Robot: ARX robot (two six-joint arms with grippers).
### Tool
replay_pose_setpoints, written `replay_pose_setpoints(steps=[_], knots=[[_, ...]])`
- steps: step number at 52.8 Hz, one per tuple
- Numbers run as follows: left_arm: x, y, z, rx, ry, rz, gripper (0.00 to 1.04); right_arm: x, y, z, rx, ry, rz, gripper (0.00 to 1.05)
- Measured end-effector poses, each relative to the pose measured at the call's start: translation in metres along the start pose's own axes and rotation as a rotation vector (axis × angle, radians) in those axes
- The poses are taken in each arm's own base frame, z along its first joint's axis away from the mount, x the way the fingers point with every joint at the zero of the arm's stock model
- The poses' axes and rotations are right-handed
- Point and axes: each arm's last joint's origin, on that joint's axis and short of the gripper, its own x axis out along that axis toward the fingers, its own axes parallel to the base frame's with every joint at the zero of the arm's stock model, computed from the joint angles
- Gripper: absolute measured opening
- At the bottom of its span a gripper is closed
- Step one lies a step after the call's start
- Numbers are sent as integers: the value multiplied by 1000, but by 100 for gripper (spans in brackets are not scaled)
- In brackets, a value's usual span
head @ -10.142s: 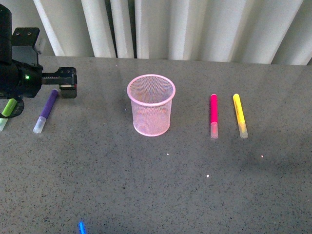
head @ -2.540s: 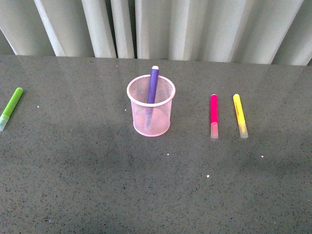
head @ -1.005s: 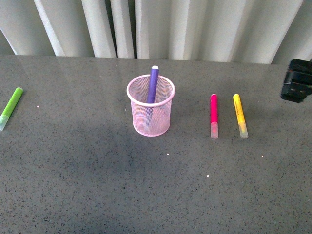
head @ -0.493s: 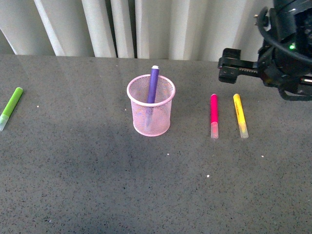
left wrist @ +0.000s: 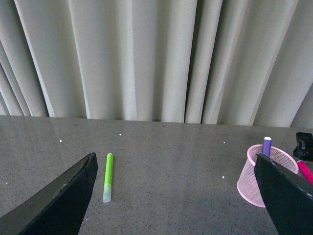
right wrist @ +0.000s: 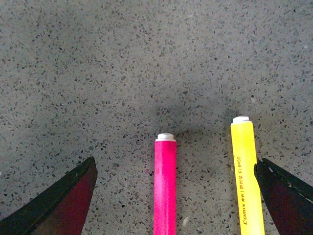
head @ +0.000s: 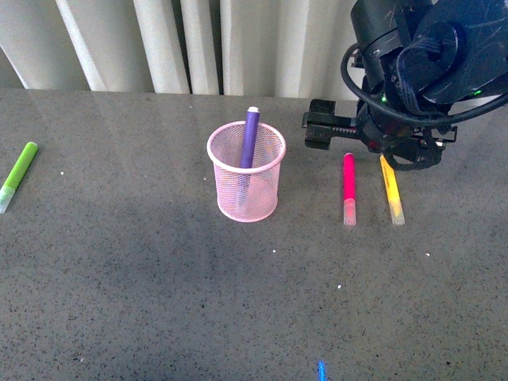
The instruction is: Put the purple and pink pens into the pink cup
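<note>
i see right gripper (head: 317,125) fingers spread wide, empty, above far end of pink pen (head: 348,184), which lies flat toward far right of table (head: 159,278). purple pen (head: 249,136) stands in pink cup (head: 246,190), mid-table nearer far edge, lower half blurred by mesh. yellow marker (head: 392,198) far end hidden behind arm. left gripper (left wrist: 174,166) fingers apart, empty.

Dark grey speckled tabletop (head: 143,278), stone-like, faintly glossy toward the far edge. Pale off-white curtain (head: 246,44) hangs in vertical pleats directly behind it, across the full width. Light is soft and even, shadows weak. Small blue glint (head: 321,370) near the front edge.
</note>
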Motion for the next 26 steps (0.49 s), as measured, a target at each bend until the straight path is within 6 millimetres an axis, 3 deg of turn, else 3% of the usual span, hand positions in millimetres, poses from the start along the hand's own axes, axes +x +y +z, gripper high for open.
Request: replay_pose_setpoints(steps=[26], knots=[[0,0,0,0,0,0,98,24,3,-11,18,43,8,98]])
